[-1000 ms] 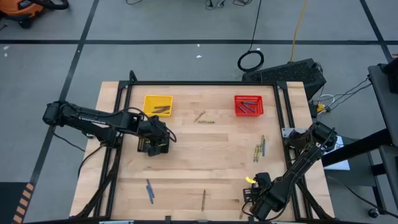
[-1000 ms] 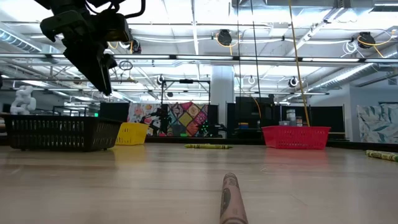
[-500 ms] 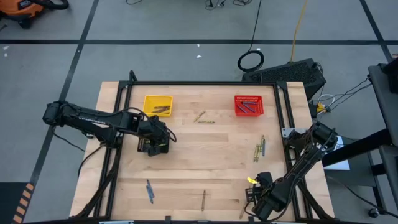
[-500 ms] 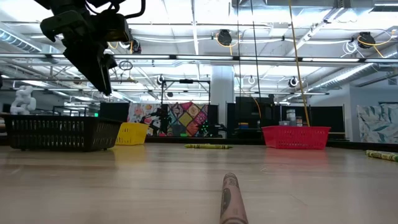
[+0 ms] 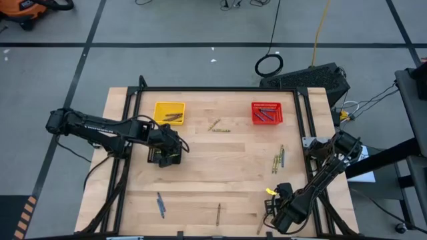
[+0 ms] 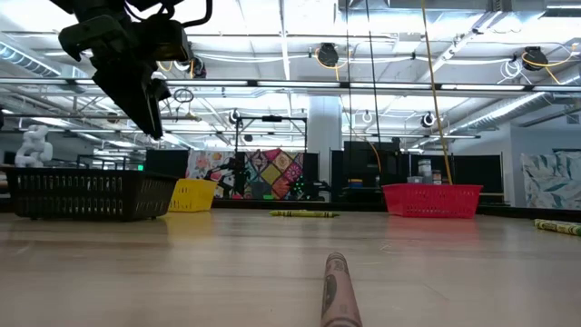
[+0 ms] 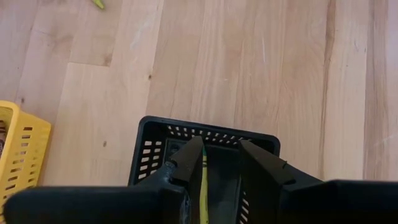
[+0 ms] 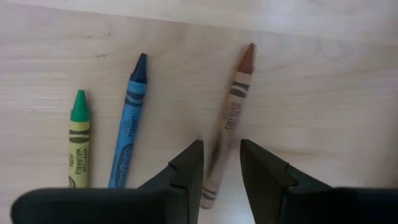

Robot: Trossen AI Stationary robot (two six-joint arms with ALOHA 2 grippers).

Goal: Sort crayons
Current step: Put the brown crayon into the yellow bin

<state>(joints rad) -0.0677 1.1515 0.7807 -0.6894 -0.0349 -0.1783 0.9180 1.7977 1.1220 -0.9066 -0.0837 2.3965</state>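
Observation:
My left gripper [image 7: 225, 163] hangs open above the black mesh basket [image 7: 155, 134] at the table's left middle [image 5: 165, 155]. A yellow-green crayon [image 7: 203, 183] stands close along the inner side of one finger, over the basket's inside. My right gripper [image 8: 227, 165] is open near the table's near right corner [image 5: 275, 215], its fingers on either side of the lower end of a brown crayon [image 8: 231, 118] lying on the wood. A blue crayon [image 8: 129, 137] and a green-tipped yellow crayon [image 8: 79, 140] lie beside it. My left gripper is open, and the yellow-green crayon [image 7: 203, 168] runs along the inner face of one finger [image 7: 189, 158]. I cannot tell whether the finger touches it or whether it lies in the basket below.
The yellow basket [image 5: 169, 112] with crayons stands at the far left, the red basket [image 5: 267, 113] with crayons at the far right. Loose crayons lie at the far middle [image 5: 220, 127], right [image 5: 278, 159], near left [image 5: 160, 203] and near middle [image 5: 218, 213].

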